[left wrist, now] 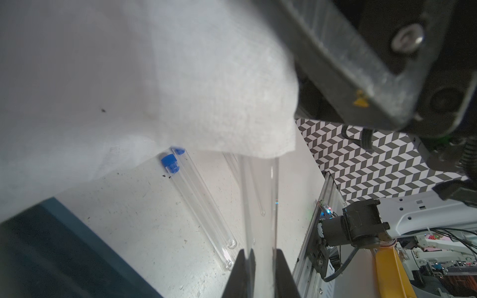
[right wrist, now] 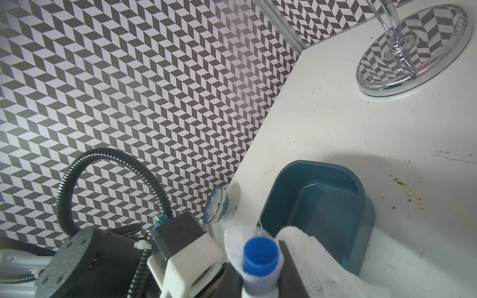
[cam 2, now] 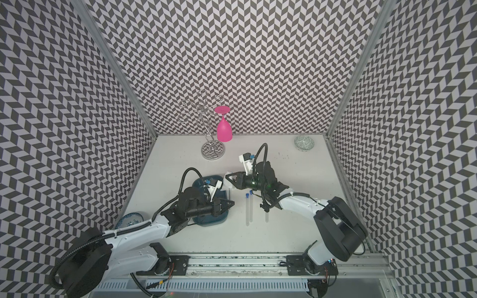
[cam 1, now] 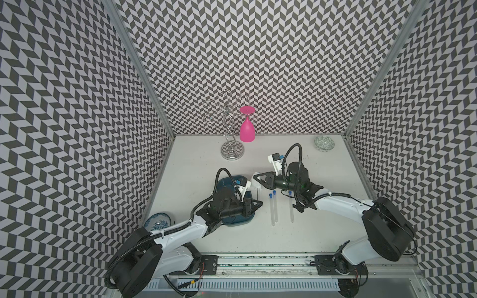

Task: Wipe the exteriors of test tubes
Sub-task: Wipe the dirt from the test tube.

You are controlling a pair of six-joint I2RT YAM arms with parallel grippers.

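Note:
A clear test tube (left wrist: 260, 206) is clamped at its round end by my left gripper (left wrist: 260, 251), which is shut on it just right of the teal tray (cam 1: 241, 224). The tube's blue-capped end (right wrist: 260, 254) is wrapped in a white tissue (right wrist: 309, 255), and my right gripper (right wrist: 260, 260) is shut on that tissue around the tube. In both top views the two grippers (cam 1: 258, 205) (cam 1: 255, 178) are apart, with the tissue (cam 2: 228, 180) at the right one's tip. Three more capped test tubes (cam 1: 274, 209) (cam 1: 291, 207) lie side by side on the table below the right arm.
A chrome glass rack (cam 1: 231, 152) with a pink glass (cam 1: 247, 130) hanging upside down stands at the back. A green patterned bowl (cam 1: 324, 143) sits at the back right and a blue-and-white bowl (cam 1: 158, 221) at the left wall. The arms' rail (cam 1: 258, 260) runs along the front.

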